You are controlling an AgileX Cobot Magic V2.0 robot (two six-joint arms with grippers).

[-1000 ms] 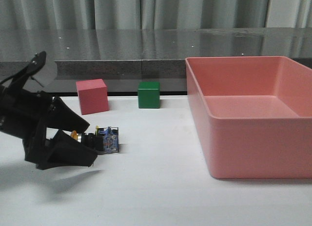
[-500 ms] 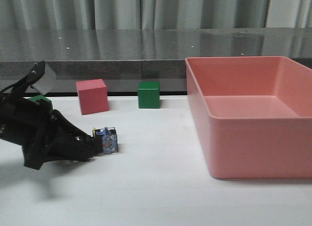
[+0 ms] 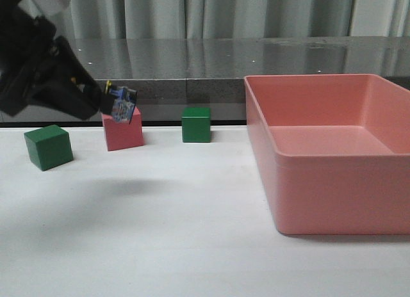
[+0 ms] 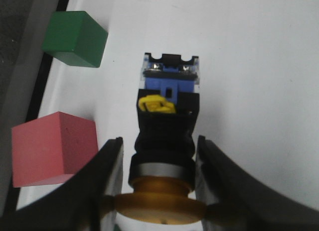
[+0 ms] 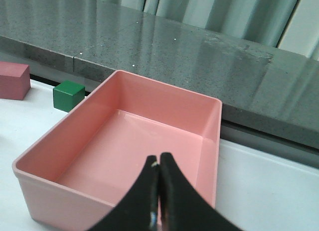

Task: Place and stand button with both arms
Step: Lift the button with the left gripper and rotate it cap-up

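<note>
left claw (image 3: 102, 100) pinching button (image 3: 120, 102) by its black body, held in the air above bench (image 3: 192, 233), in front of red cube (image 3: 123, 128) | right claw (image 5: 158, 191) pressed together, empty, over pink bin (image 5: 124, 156)

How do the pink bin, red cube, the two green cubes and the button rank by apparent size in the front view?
1. pink bin
2. left green cube; it sits nearer the camera
3. red cube
4. back green cube
5. button, partly hidden by the left gripper
</note>
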